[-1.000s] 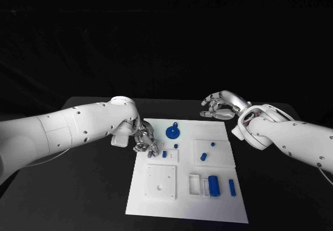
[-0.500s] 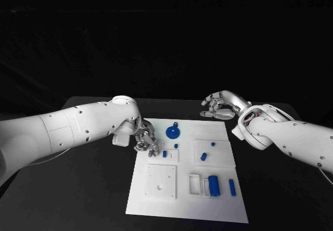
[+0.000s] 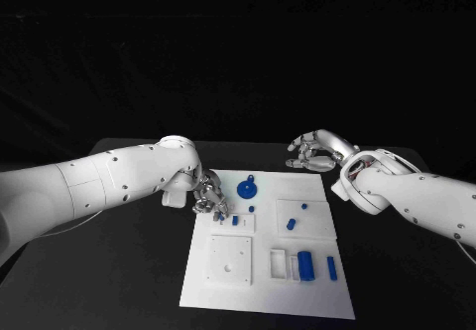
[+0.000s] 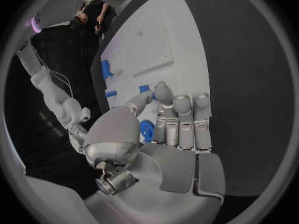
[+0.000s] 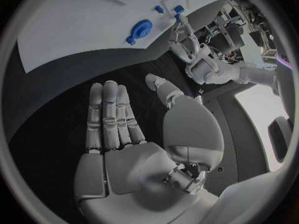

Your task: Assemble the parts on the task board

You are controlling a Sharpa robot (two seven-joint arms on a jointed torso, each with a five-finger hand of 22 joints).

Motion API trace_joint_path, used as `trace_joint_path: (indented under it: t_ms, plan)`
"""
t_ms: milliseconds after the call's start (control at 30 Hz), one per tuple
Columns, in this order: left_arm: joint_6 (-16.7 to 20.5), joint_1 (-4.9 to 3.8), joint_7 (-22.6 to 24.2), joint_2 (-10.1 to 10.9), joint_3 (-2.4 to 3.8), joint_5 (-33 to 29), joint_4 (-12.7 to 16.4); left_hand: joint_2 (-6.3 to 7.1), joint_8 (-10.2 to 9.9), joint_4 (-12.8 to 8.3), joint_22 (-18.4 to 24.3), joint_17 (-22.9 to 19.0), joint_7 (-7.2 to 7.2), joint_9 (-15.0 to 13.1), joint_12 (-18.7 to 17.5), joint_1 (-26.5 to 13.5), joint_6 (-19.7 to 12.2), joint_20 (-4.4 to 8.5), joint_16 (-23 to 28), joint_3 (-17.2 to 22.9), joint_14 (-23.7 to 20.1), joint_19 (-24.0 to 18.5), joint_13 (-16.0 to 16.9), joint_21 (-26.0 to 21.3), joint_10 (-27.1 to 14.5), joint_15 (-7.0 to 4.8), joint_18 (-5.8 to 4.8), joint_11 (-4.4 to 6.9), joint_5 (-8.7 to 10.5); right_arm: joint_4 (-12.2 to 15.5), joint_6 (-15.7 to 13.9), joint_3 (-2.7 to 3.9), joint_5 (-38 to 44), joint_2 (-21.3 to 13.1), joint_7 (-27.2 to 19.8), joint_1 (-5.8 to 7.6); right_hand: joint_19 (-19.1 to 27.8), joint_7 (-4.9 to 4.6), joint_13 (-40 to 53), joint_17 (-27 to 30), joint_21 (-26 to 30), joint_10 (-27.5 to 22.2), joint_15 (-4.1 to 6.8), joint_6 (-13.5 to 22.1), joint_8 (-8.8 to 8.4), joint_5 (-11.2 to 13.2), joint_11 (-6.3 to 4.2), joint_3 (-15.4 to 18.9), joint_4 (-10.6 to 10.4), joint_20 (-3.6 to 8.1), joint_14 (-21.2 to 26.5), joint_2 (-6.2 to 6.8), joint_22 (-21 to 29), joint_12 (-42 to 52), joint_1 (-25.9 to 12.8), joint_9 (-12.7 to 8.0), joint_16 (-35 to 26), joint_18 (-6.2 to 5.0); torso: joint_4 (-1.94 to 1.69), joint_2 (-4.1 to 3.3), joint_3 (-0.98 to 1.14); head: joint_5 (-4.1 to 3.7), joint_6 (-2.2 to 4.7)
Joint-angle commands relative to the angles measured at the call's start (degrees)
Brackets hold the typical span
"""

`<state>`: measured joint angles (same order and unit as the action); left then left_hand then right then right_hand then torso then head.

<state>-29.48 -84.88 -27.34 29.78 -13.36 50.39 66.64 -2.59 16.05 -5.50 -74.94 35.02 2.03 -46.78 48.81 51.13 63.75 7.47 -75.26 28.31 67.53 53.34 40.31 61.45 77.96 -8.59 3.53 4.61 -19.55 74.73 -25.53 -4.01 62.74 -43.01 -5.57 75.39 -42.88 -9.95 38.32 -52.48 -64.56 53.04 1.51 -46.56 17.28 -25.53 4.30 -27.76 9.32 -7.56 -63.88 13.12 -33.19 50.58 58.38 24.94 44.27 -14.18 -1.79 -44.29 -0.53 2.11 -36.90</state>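
**Left hand low at the board's edge, right hand lifted behind it**

We see the task board (image 3: 260, 275) lying in the lower middle of the head view, a white plate on the black table (image 3: 119, 275). The left arm comes in from the left edge of the frame and bends down, so that the left hand (image 3: 208, 201) hangs at the board's upper left edge, fingers pointing down toward a small blue part (image 3: 235, 221) just to its right. The fingertips do not touch the board, and we cannot tell whether they pinch anything. In the left wrist view the left hand's fingers (image 4: 184, 122) lie straight and close together, with the thumb bent across near them and nothing visible in the palm.

The right hand (image 3: 318, 152) sits in the upper right of the frame, beyond the board's far edge, well apart from the parts. Its fingers are close together and loosely curled, holding nothing.

On the board we see a round blue part (image 3: 247, 186) near the top, a short blue peg (image 3: 291, 223) right of centre, and 2 blue cylinders (image 3: 307, 264) side by side in the lower right.
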Motion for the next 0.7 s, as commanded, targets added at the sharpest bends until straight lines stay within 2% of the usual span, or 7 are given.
trace_joint_path:
  t_ms: [33,333,700]
  plan:
    - [2.9,0.29,-0.8,0.0,-0.25,0.5,0.0,-0.53,-0.1,-8.8,-0.9,-0.1,0.18,-0.1,0.3,0.1,-0.5,6.12,-0.2,9.1,-0.1,-0.2,0.0,0.2,-0.1,-0.4,-0.14,-0.48,0.24,0.1,0.7,0.01,0.2,0.0,-0.5,-0.03,0.0,-0.46,-0.1,-0.1,0.2,-0.5,-0.07,0.0,0.23,-0.4,-0.12,0.2,-0.1,-0.28,-0.3,-0.15,-0.1,0.2,-0.5,-0.1,-0.3,-0.82,-0.03,-0.02,-0.01,-0.09,0.01]
    - [2.6,0.29,-0.5,-0.1,-0.25,0.7,0.1,-0.26,-1.0,-8.2,-0.9,-0.2,0.57,0.2,0.3,-0.3,-1.3,6.16,-0.1,8.9,-0.2,-0.3,-0.2,0.1,0.0,-0.39,-0.11,-0.85,0.14,0.1,0.7,0.01,0.1,0.0,-0.5,-0.03,0.0,-0.46,-0.1,-0.1,0.2,-0.5,-0.07,0.0,0.23,-0.4,-0.12,0.2,-0.1,-0.28,-0.3,-0.14,-0.1,0.2,-0.5,-0.1,-0.3,-0.82,-0.01,0.0,-0.01,-0.08,0.0]
    - [3.4,0.34,0.8,0.3,-0.25,1.9,0.8,-0.35,-1.2,-8.8,-0.9,-0.3,0.53,0.3,0.3,0.4,-1.1,6.21,-0.3,9.3,-0.1,-0.4,-0.3,0.2,0.0,-0.34,-0.05,-0.8,-0.25,0.1,0.9,0.01,0.1,0.0,-0.4,-0.03,0.0,-0.46,-0.2,-0.1,0.2,-0.5,-0.07,0.0,0.22,-0.5,-0.12,0.2,-0.1,-0.27,-0.3,-0.13,-0.1,0.3,-0.5,-0.1,-0.3,-0.82,0.0,-0.01,0.0,-0.05,0.06]
